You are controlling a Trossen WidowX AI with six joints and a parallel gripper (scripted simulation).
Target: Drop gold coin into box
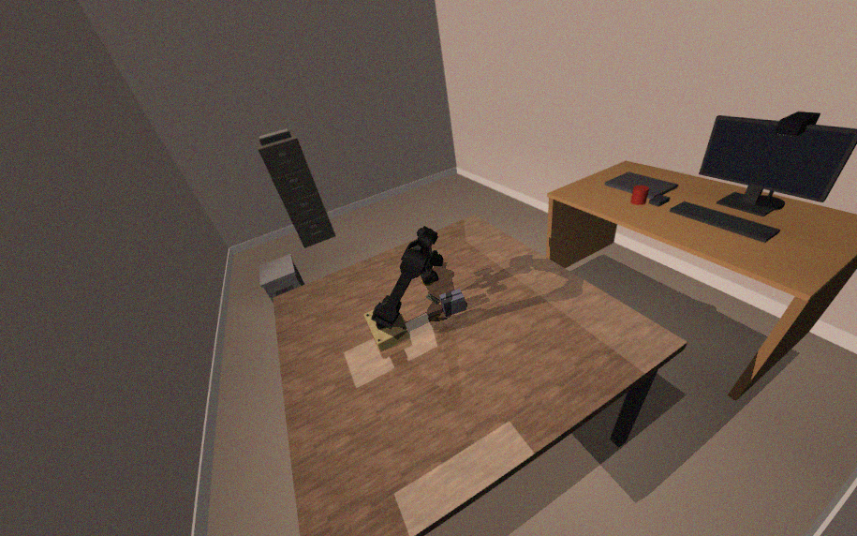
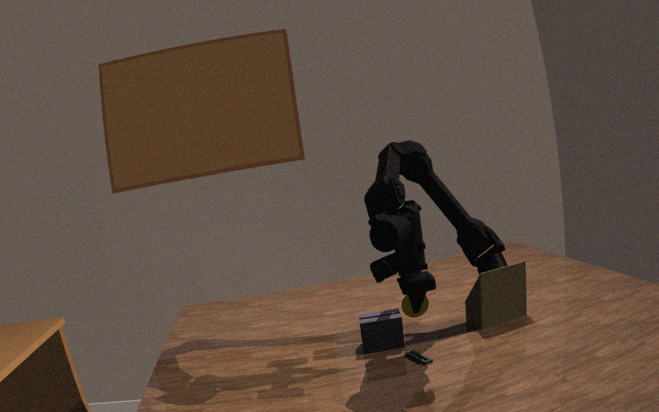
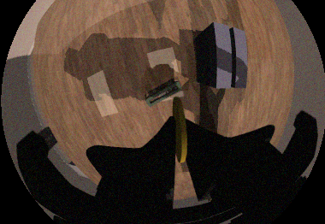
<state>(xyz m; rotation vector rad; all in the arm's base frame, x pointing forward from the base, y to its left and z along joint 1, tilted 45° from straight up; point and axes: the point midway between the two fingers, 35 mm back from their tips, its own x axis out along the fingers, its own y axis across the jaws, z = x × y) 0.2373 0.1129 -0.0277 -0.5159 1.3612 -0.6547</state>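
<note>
One coin (image 2: 415, 305), one box (image 2: 381, 331), one holder (image 2: 418, 356), one arm (image 2: 423, 204), two tables (image 2: 552, 327).

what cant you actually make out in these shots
- Fingertips on the gold coin: wrist view, lost in the gripper's black silhouette.
- Inside of the grey box: all views, closed lid and walls hide it.
- Coin against the slot: the exterior view puts it beside the box but gives no depth.
- Dark-green holder: exterior view, too small for detail.
- Coin: top view, too small, behind the arm.
</note>
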